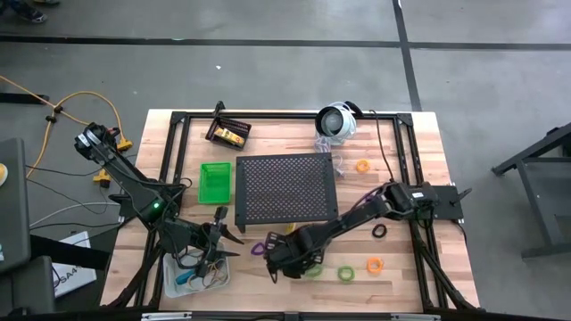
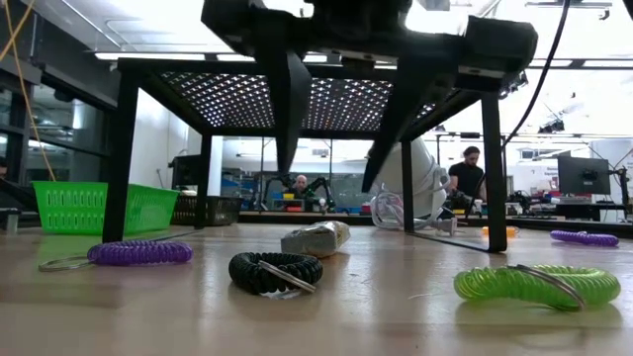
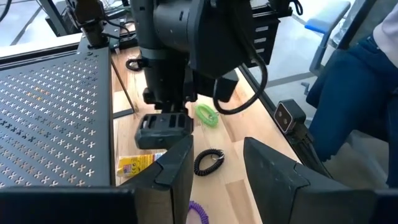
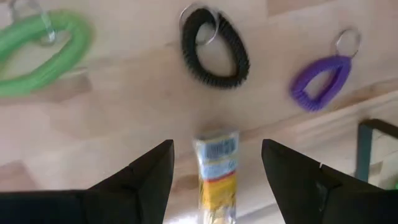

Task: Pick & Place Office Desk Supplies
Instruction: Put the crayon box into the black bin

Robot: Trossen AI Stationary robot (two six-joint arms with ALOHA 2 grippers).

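Note:
A small yellow tube [image 4: 216, 180] lies flat on the wooden table. My right gripper [image 4: 214, 168] hangs open above it, pointing steeply down, with one finger on either side and clear of it; in the low view the fingertips [image 2: 280, 170] stand well above the tube [image 2: 315, 237]. Around the tube lie a black coil loop [image 4: 214, 46], a purple one [image 4: 320, 81] and a green one [image 4: 37, 53]. My left gripper [image 3: 217, 149] waits open over the near left of the table [image 1: 228, 236], nothing between its fingers.
The big black perforated stand [image 1: 285, 187] fills the table's middle, just behind the tube. A green bin [image 1: 214, 181] and a black bin [image 1: 227, 132] stand to its left, and a clear bin [image 1: 171, 267] sits near left. More loops [image 1: 375, 265] lie near right. People are at desks beyond the table.

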